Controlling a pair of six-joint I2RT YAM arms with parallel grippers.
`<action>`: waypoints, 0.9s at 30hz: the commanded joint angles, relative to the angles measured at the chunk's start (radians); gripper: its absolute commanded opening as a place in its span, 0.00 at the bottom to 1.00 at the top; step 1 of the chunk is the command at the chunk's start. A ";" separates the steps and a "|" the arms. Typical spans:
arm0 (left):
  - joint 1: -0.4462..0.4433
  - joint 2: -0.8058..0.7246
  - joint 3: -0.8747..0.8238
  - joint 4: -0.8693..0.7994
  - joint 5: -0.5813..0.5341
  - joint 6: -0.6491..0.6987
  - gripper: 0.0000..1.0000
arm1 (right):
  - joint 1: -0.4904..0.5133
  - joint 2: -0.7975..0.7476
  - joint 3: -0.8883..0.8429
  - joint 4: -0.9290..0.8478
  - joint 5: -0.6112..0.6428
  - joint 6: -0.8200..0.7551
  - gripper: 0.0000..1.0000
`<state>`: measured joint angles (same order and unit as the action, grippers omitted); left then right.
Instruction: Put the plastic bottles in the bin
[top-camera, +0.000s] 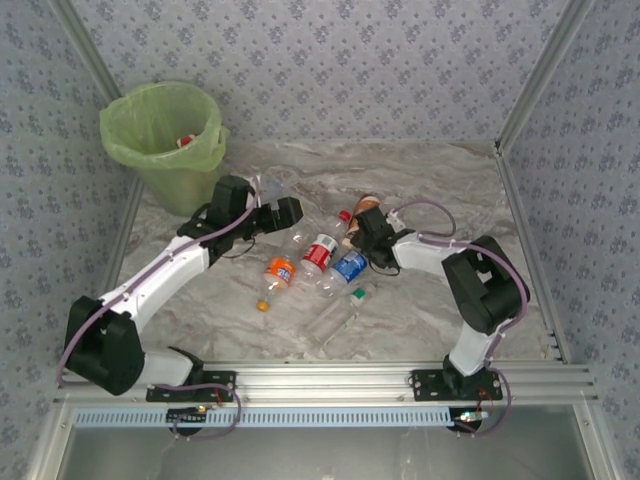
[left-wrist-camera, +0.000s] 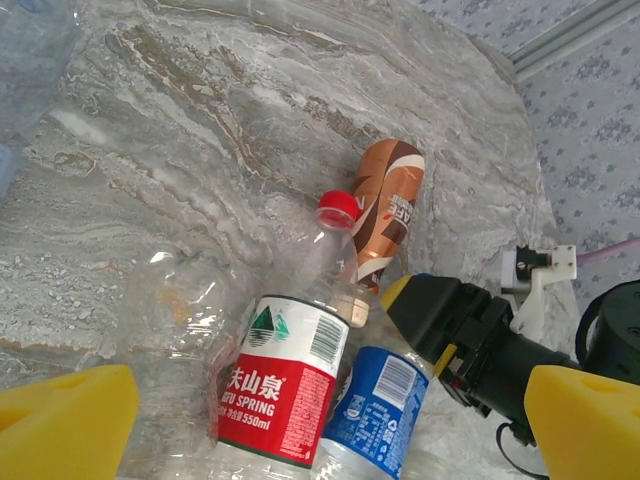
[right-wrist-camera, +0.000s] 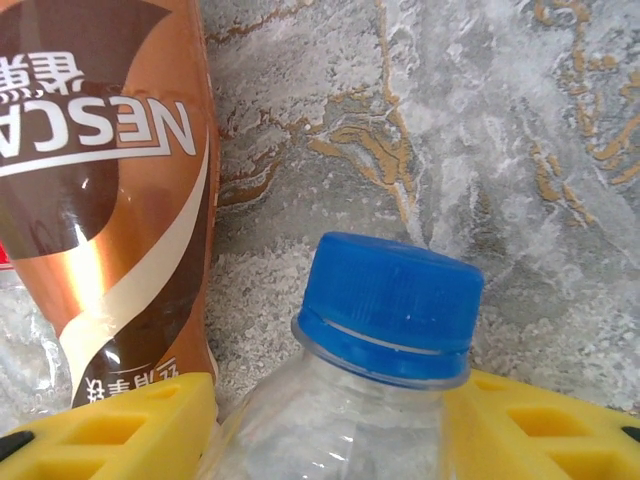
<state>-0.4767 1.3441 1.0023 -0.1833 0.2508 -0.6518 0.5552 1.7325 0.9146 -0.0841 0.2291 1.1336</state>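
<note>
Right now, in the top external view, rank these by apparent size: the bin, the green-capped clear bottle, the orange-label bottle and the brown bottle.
1. bin
2-3. green-capped clear bottle and orange-label bottle: they look alike, so not ranked
4. brown bottle, only partly visible

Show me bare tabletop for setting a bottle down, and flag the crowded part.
Free: far strip of table from the bin to the right frame post; near-right patch between the green-capped bottle and right arm base. Crowded: the centre, bottles packed between left end effector and right end effector.
</note>
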 joint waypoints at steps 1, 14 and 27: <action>-0.015 0.019 0.029 -0.021 0.016 0.053 0.99 | 0.005 -0.048 -0.035 0.004 0.058 0.005 0.55; -0.043 0.085 0.052 -0.044 0.020 0.099 0.99 | 0.006 -0.206 -0.118 0.094 0.104 -0.028 0.48; -0.098 0.176 0.109 -0.055 0.109 0.177 0.99 | 0.010 -0.326 -0.175 0.182 0.101 -0.034 0.43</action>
<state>-0.5503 1.5040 1.0653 -0.2203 0.3210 -0.5228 0.5575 1.4456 0.7483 0.0570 0.3004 1.1069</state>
